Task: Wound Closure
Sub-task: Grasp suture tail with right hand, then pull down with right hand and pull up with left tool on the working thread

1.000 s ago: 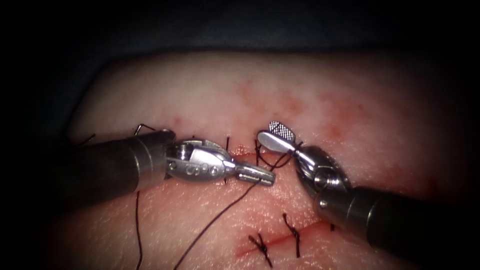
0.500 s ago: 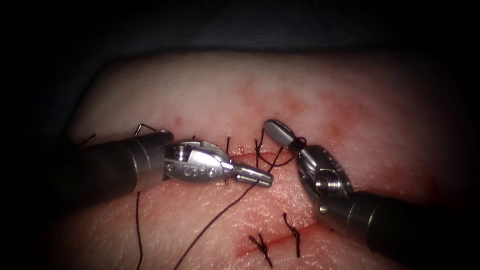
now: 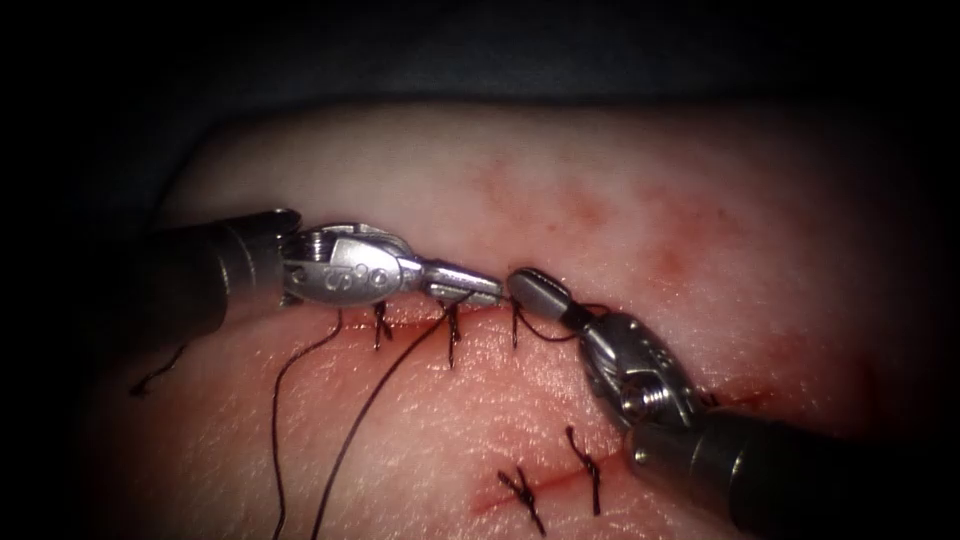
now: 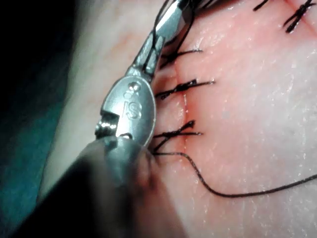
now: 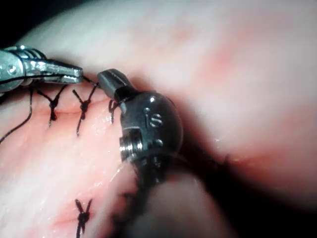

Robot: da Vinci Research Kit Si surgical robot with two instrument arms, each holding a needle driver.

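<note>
Now the left tool (image 3: 478, 285) clamps the thread (image 3: 372, 400) just short of the right tool (image 3: 537, 291), closed on thread too, over the cut (image 3: 480, 318), apparently tensioning a knot; needle unseen.

The tissue (image 3: 620, 200) carries everything here. Dark stitches (image 3: 450, 335) cross its upper cut (image 3: 480, 312), two more cross a lower cut (image 3: 560, 480), and loose thread (image 3: 360, 430) trails over its surface beside red fluid (image 3: 670, 262).
</note>
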